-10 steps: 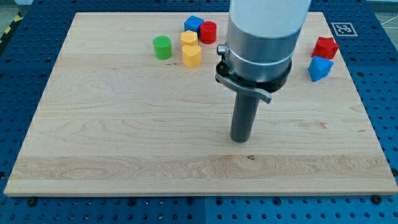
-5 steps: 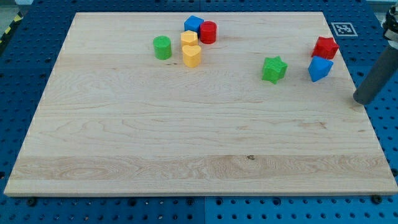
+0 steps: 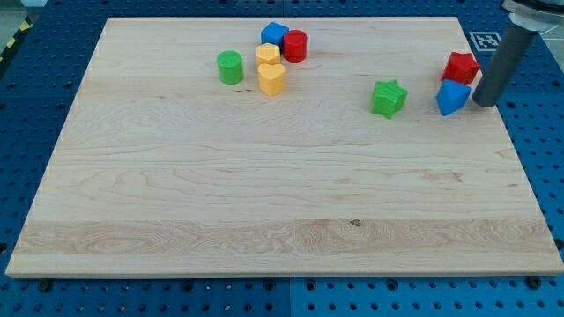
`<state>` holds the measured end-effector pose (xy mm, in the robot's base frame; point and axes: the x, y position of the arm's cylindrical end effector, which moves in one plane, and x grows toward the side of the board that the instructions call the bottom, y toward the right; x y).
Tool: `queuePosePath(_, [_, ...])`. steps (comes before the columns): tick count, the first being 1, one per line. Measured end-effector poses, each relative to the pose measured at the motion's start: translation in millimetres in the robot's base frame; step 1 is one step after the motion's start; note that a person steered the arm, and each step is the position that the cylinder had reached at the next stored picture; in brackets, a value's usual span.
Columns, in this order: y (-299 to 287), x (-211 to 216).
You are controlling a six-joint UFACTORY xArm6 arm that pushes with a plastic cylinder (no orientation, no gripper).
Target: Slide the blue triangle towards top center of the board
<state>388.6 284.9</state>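
The blue triangle (image 3: 452,97) lies near the board's right edge, just below a red block (image 3: 461,67). My tip (image 3: 485,103) stands right beside the blue triangle, on its right side, touching it or nearly so. The dark rod rises from there out of the view's top right corner.
A green star block (image 3: 388,97) lies left of the blue triangle. Near the top centre sit a blue block (image 3: 274,34), a red cylinder (image 3: 295,45), two yellow blocks (image 3: 269,54) (image 3: 272,78) and a green cylinder (image 3: 230,67). A marker tag (image 3: 486,40) is at the board's top right corner.
My tip went from the board's middle to its right edge, then up and left to the blue triangle's right side. The blue triangle has not moved.
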Motion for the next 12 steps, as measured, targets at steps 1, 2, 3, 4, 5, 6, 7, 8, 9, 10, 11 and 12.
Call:
queuePosePath(1, [5.1,8.9])
queuePosePath(2, [-6.3,8.9])
queuePosePath(3, [-35.9,8.9])
queuePosePath(4, [-55.4,8.9])
queuePosePath(5, [-70.7,1.1])
queuePosePath(6, [-83.7,-25.3])
queuePosePath(7, [-98.7,-51.8])
queuePosePath(8, [-113.2,-60.9])
queuePosePath(9, [-108.3,-48.8])
queuePosePath(10, [-106.1,-48.6])
queuePosePath(11, [-106.1,-49.4])
queuePosePath(12, [-106.1,-70.3])
